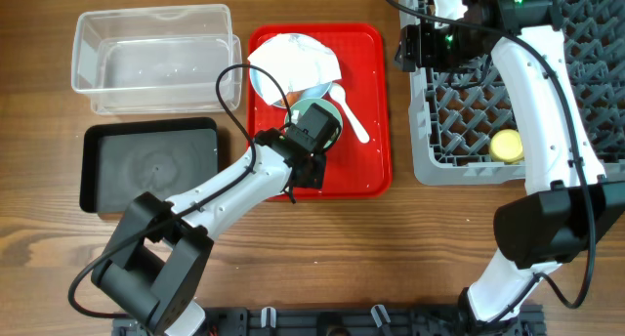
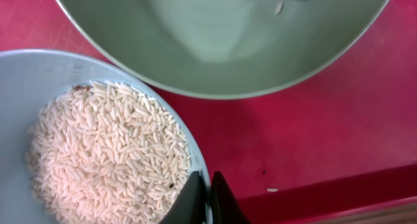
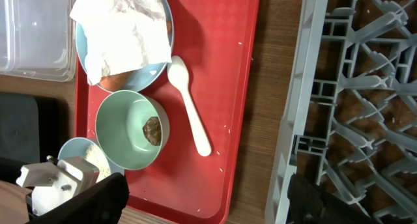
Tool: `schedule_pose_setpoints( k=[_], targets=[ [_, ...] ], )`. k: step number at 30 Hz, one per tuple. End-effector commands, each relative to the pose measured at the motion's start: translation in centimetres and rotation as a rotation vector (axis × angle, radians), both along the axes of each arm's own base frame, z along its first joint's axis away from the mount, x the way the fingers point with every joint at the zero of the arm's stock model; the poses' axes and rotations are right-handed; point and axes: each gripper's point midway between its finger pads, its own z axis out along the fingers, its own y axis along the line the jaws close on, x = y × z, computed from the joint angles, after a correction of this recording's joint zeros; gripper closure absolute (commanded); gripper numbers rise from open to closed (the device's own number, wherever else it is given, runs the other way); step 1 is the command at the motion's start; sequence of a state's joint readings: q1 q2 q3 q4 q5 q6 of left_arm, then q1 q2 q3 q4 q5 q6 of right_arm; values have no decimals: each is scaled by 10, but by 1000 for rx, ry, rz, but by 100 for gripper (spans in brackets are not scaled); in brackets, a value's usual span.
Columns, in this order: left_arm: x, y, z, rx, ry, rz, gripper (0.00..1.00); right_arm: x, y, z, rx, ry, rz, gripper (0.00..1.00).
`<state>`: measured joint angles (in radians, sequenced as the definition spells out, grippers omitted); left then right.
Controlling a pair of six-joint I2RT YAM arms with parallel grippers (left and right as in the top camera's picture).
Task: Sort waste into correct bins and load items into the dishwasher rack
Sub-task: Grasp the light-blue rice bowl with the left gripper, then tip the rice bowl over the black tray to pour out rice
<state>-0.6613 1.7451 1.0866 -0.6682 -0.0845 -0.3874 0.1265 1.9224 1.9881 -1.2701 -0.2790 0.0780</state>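
Your left claw (image 2: pixel 206 185) pinches the rim of the light blue bowl (image 2: pixel 19 120), probably to tip out its rice (image 2: pixel 104 159), while your right claw (image 3: pixel 205 201) hangs wide and empty near the dishwasher rack (image 3: pixel 352 120).

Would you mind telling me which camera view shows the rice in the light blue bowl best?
The left wrist view: the rice fills the frame's lower left, with single grains distinct. The right wrist view shows only a small pale patch near its bottom left corner; overhead, the left arm hides it.
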Motion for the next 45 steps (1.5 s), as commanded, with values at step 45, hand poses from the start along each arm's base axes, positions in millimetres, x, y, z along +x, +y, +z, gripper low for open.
schedule_pose_setpoints(
  k=[45],
  targets=[
    [33, 263, 126, -938, -180, 426, 96, -3, -5, 1, -24, -3, 1, 18]
  ],
)
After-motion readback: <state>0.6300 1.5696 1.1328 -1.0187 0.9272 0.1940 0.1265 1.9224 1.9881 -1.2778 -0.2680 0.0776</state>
